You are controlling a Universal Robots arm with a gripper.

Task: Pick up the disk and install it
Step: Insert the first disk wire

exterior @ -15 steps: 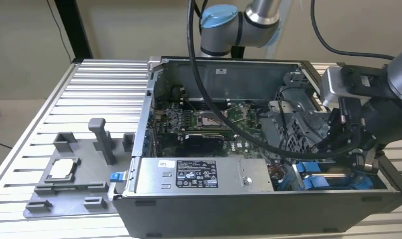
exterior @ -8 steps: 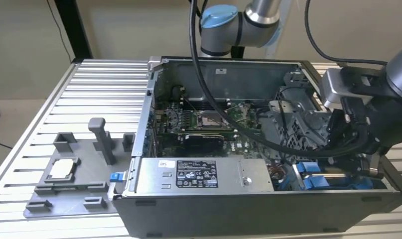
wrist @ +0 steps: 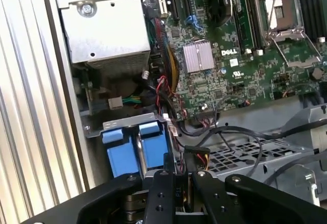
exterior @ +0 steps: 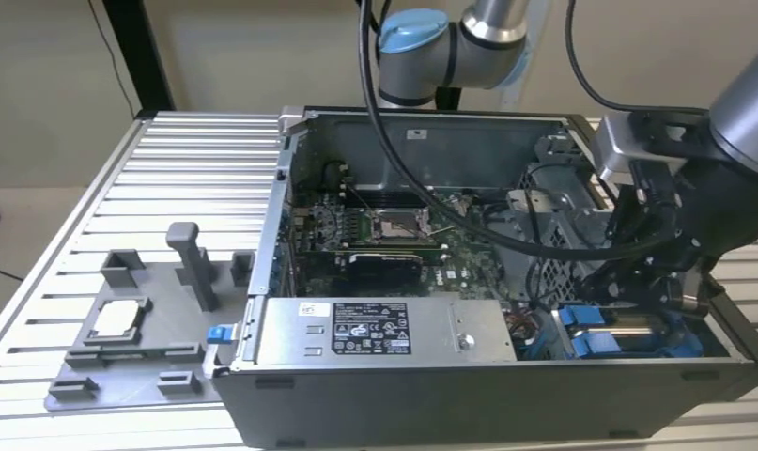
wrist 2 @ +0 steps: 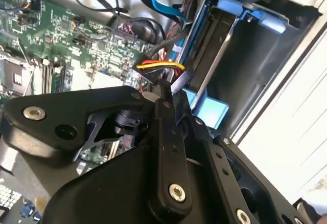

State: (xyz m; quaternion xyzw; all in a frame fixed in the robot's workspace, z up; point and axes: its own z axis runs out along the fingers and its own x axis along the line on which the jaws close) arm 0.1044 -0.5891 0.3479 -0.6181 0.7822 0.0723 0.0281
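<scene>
The disk [exterior: 638, 335], silver-grey in its blue carrier frame, lies in the drive bay at the near corner of the open computer case [exterior: 479, 390], on the exterior view's right. In the first wrist view two blue carrier fronts [wrist: 153, 150] sit side by side in that bay. A blue tab [wrist 2: 209, 110] shows beyond the fingers in the second wrist view. My gripper [exterior: 638, 289] hangs just above the bay, beside the carriers. Its fingertips [wrist: 166, 165] stand close together, shut, and I see nothing held between them. A wired power connector [wrist 2: 161, 66] lies right by the gripper [wrist 2: 173, 93].
A large silver box with a label [exterior: 366, 329] fills the case's near side. The motherboard [exterior: 379, 225] lies behind it. Black cables [wrist: 240, 132] loop over a perforated metal cage [wrist: 245, 155]. On the slatted table [exterior: 191, 178] stands a grey fixture with a small chip [exterior: 116, 319].
</scene>
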